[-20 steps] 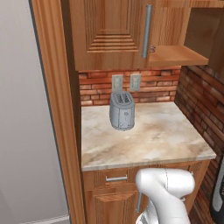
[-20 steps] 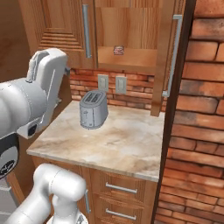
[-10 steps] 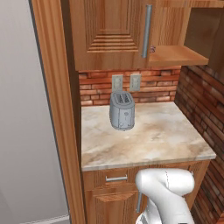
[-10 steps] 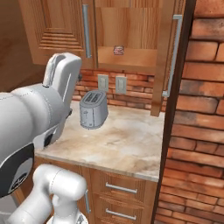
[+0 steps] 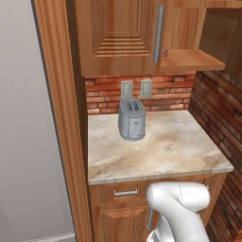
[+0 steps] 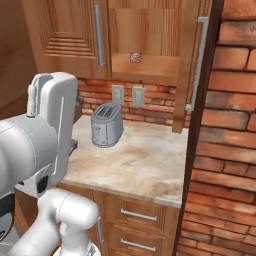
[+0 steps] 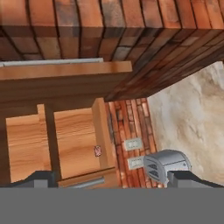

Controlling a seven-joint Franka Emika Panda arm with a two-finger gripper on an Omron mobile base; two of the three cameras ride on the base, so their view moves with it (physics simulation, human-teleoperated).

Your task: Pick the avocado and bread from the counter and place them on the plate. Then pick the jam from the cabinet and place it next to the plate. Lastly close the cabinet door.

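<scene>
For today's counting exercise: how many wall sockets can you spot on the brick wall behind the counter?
2. Both sit side by side on the brick wall just above the toaster: the left socket and the right socket. None seem hidden, though the toaster covers some wall below them.

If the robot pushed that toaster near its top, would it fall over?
Perhaps. The toaster stands taller than its narrow base, so a high push might tip it. Its metal-looking shell suggests it is stiff and fairly heavy, and on the smooth counter a low push would likelier slide it.

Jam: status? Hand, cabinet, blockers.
Hand open, empty. Jam on cabinet shelf, door open. Toaster on counter below.
</scene>
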